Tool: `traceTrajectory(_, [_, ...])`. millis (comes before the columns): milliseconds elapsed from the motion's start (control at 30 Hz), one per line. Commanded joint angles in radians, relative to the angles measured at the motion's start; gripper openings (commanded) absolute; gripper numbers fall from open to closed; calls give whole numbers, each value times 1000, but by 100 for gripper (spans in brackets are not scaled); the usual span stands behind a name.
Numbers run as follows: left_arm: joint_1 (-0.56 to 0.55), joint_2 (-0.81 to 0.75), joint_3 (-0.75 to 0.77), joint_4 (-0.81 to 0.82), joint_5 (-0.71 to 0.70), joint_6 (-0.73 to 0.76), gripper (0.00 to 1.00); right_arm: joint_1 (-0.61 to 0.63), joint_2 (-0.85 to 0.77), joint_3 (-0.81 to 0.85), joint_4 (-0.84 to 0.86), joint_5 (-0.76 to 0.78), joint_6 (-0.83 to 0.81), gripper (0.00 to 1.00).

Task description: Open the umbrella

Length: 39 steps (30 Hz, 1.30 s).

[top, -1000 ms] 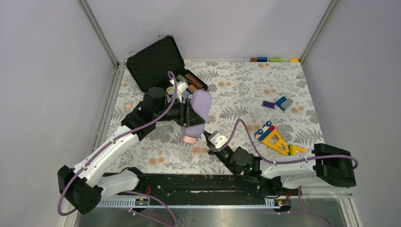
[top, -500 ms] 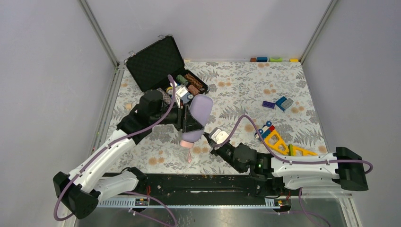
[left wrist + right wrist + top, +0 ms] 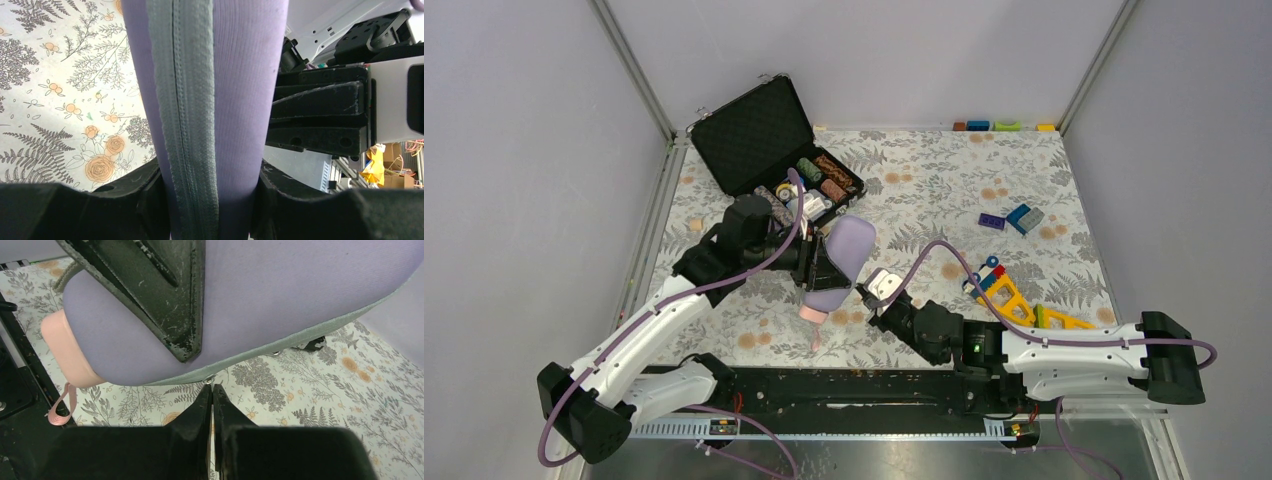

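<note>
The umbrella sits inside a lilac-grey sleeve point(image 3: 846, 252), held tilted above the floral table. Only its pink handle point(image 3: 812, 312) and looped pink strap point(image 3: 62, 408) stick out of the sleeve's lower end; canopy and shaft are hidden. My left gripper point(image 3: 822, 264) is shut across the sleeve's point(image 3: 240, 90) middle, a finger on each side, with the grey zipper band point(image 3: 182, 100) facing the camera. My right gripper point(image 3: 212, 389) is shut just under the sleeve point(image 3: 280, 300), its tips pinching the small metal zipper pull point(image 3: 210, 381). The handle point(image 3: 65, 347) lies left of it.
An open black case point(image 3: 749, 135) with small items stands at the back left. Loose toy bricks point(image 3: 1019, 218) and a yellow toy piece point(image 3: 1009, 295) lie on the right. Small coloured blocks point(image 3: 1004, 126) line the back edge.
The left arm has carried the sleeve slightly down and toward the near edge. The right arm has shifted its elbow outward, its gripper staying at the sleeve's underside.
</note>
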Motion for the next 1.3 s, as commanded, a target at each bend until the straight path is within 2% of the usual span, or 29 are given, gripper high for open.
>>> traceTrajectory(0, [1,-17,13,4,35,45,2,-1,-26,72,-43,90,14,0])
traceTrajectory(233, [1,-6,12,2,41,48,1,-38,-34,111,-140,73,29,0])
traceTrajectory(533, [-3,12,9,0,46,43,0,-177,-74,124,-195,-77,87,0])
traceTrajectory(800, [-15,23,6,2,45,44,0,-273,-61,184,-249,-185,56,0])
traceTrajectory(1267, [-48,68,22,-52,35,87,0,-327,-87,249,-339,-205,-31,0])
